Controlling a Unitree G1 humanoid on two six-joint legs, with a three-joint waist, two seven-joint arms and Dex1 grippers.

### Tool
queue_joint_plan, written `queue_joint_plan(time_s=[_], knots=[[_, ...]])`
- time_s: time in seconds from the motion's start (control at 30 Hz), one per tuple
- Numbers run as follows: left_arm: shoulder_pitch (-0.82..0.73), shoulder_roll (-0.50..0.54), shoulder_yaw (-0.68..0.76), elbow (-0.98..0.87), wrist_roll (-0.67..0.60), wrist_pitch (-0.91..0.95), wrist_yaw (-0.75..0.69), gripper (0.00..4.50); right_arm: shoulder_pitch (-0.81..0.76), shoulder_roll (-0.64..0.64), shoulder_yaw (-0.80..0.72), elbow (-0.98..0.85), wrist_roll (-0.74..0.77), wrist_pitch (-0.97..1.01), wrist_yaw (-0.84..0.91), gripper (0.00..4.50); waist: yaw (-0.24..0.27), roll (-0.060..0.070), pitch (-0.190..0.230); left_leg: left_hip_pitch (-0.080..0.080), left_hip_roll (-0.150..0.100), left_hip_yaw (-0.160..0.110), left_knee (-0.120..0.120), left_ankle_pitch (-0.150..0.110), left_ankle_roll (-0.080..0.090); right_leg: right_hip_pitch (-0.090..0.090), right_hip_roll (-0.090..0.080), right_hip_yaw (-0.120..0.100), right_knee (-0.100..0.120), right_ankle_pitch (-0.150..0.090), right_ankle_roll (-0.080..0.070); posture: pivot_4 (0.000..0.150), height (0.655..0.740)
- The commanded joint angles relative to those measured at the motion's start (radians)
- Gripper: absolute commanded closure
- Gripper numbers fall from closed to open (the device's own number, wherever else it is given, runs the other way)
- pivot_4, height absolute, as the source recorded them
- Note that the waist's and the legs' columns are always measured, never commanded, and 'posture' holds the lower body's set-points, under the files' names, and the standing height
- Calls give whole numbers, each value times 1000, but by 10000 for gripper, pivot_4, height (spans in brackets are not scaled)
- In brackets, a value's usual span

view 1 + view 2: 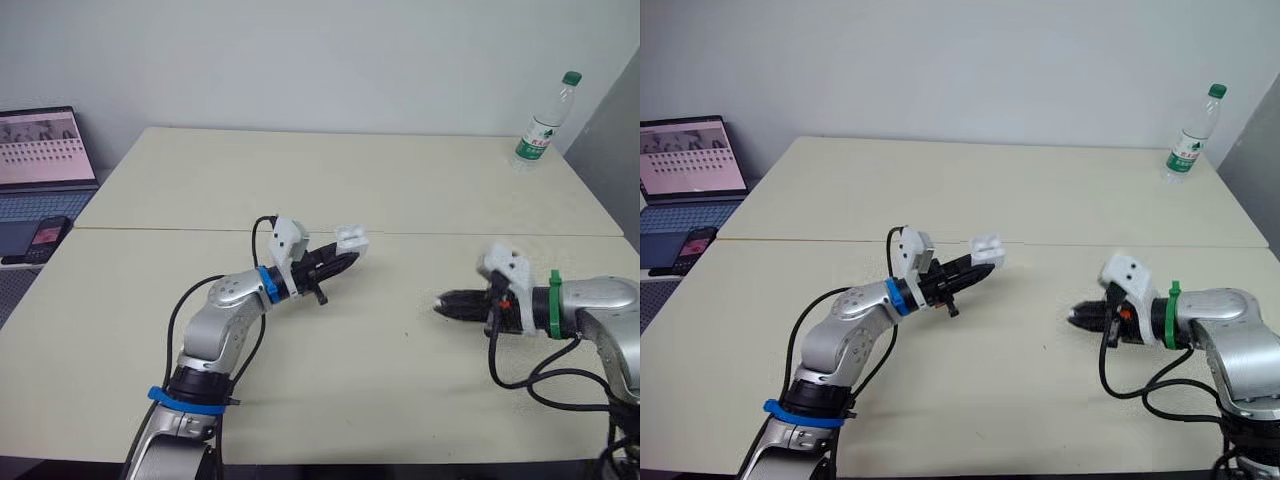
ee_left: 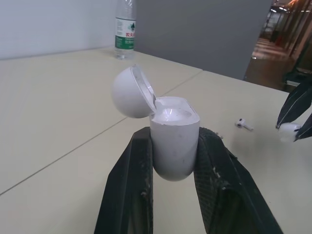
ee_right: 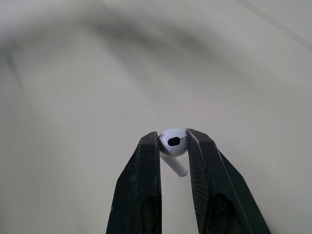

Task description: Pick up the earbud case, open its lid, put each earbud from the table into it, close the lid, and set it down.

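Left eye view: left gripper [image 1: 346, 259] grips earbud case [image 1: 352, 238], right gripper [image 1: 440, 303] earbud [image 3: 173, 141].

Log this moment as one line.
left end effector: holds earbud case, lid open | right end effector: grips earbud | second earbud: on table

Looking like an office or meeting room. Both sets of jaws are working over a big pale worktop [image 1: 350, 190], two slabs butting together, with the seam [image 1: 180, 229] running close by the left jaws. A plain white wall [image 1: 300, 60] is standing well beyond both jaws. An open laptop [image 1: 40, 150] is sitting off the worktop edge, far out past the left jaws. Its screen is showing rows of small tiles, and a phone [image 1: 47, 235] is lying by its keyboard. A water bottle [image 1: 545, 122] is standing at the far corner, well beyond the right jaws. A dark grey partition [image 2: 200, 29] is rising past that corner, with a lit corridor [image 2: 287, 34] opening beside it.
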Motion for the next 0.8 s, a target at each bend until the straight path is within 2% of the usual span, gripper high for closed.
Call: queue_joint_plan(time_s=[0.03, 0.13, 0.3, 0.43, 0.8], knots=[[-23, -59, -34, 4, 52, -77, 60, 37609, -55, 151, -107, -62, 103, 42, -153, 41091, -1, 0, 0, 0, 0, 0, 0, 0, 0, 0, 0, 0, 0, 0, 0, 1500, 7362], [-31, -108, -47, 37, 97, -132, 111, 37609, -77, 313, -162, -93, 168, 50, -284, 41091, -2, 0, 0, -1, 0, -1, 0, 0, 0, 0, 0, 0, 0, 0, 0, 1500, 7362], [-36, -203, -42, 32, 80, -130, 177, 37609, -103, 572, -225, -114, 233, 44, -538, 41091, -2, 1, 0, -4, 0, -2, 0, 0, 0, -2, 0, -1, 0, 0, 0, 1500, 7362], [-24, -235, -54, 13, 86, -137, 198, 37609, -87, 617, -189, -111, 267, -36, -603, 41091, -3, 1, -1, -6, -1, -2, 0, 0, 0, -4, -1, -1, 0, 0, 0, 1500, 7362], [-16, -268, -97, 9, 115, -160, 219, 37609, -46, 640, -55, -55, 310, -202, -716, 41091, -5, 1, -1, -6, 0, -3, 0, 0, 0, -4, 0, -3, 0, 0, 0, 1500, 7362]])
